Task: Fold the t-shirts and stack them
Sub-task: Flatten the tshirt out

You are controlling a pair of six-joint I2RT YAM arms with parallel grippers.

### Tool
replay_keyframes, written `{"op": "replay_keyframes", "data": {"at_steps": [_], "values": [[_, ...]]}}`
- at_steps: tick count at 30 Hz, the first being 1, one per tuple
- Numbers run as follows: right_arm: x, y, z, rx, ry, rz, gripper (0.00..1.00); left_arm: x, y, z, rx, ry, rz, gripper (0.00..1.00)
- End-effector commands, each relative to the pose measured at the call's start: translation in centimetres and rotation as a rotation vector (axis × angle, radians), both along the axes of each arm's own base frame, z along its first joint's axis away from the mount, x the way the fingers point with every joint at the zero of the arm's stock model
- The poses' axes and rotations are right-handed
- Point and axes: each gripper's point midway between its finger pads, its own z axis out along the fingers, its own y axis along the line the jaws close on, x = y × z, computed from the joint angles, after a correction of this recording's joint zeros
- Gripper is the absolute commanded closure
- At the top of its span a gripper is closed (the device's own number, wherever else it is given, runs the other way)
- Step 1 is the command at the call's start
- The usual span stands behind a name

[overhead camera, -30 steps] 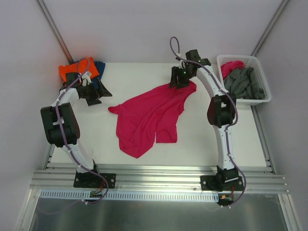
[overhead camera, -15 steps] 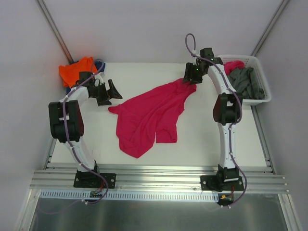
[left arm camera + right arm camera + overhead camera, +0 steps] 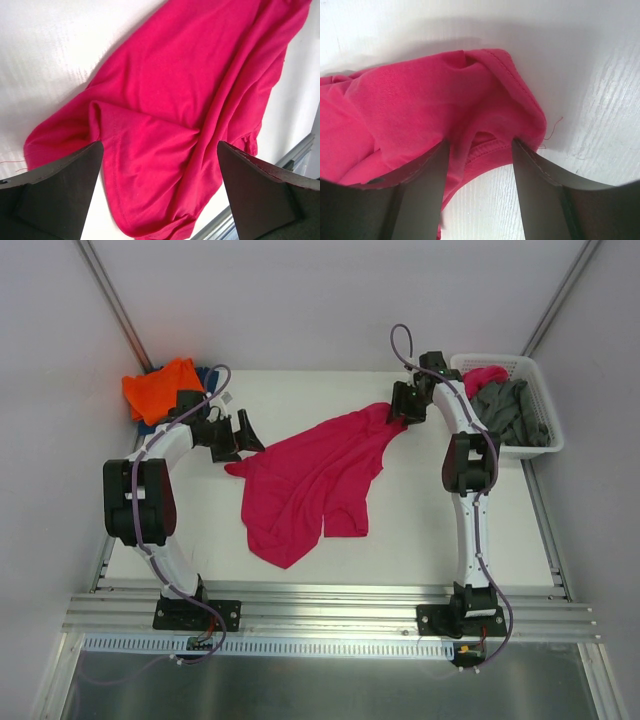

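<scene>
A large magenta-pink t-shirt (image 3: 310, 475) lies spread and crumpled on the white table (image 3: 290, 390). My left gripper (image 3: 243, 432) is open and hovers just above and left of the shirt's left sleeve; in the left wrist view (image 3: 160, 145) the sleeve (image 3: 150, 165) lies between its wide-apart fingers. My right gripper (image 3: 401, 408) sits at the shirt's far right corner. In the right wrist view (image 3: 479, 142) its jaws are partly open and straddle a bunched hem (image 3: 490, 145), with cloth touching both fingers. An orange t-shirt (image 3: 158, 387) lies over a dark blue one (image 3: 208, 375) at the far left.
A white lattice basket (image 3: 540, 445) stands at the far right, holding grey shirts (image 3: 510, 410) and a pink one (image 3: 482, 377). The table's right edge and the metal rail (image 3: 330, 612) at the front bound the table.
My left gripper has moved right from the orange and blue pile toward the magenta sleeve. My right gripper has shifted right to the shirt's far corner, which has bunched slightly.
</scene>
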Motion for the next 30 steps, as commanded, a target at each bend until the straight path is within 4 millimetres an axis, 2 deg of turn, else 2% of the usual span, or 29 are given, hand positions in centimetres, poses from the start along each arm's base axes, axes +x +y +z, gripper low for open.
{"op": "replay_keyframes", "data": {"at_steps": [1,3,7,12,17,24,30], "values": [[0.8,0.2,1.8,0.008,-0.035,-0.031,0.43,0.1,0.5,1.8,0.043,-0.060,-0.008,0.01],[1.0,-0.5,2.1,-0.020,-0.045,-0.046,0.44,0.0,0.4,2.0,0.044,-0.063,-0.012,0.01],[2.1,-1.3,3.8,-0.057,-0.114,-0.047,0.45,-0.1,0.4,2.1,0.047,-0.067,-0.010,0.01],[1.6,-1.5,3.5,-0.087,-0.102,-0.039,0.45,-0.1,0.4,2.3,0.044,-0.068,-0.009,0.01],[2.2,-1.6,5.6,-0.115,-0.158,-0.041,0.45,-0.1,0.5,2.3,0.046,-0.066,-0.003,0.01],[2.5,-4.5,5.2,-0.260,-0.171,-0.094,0.44,0.4,1.1,2.8,0.090,-0.100,0.004,0.01],[3.3,-5.0,5.8,-0.281,-0.203,-0.108,0.44,0.2,1.2,2.6,0.098,-0.095,0.004,0.01]]}}
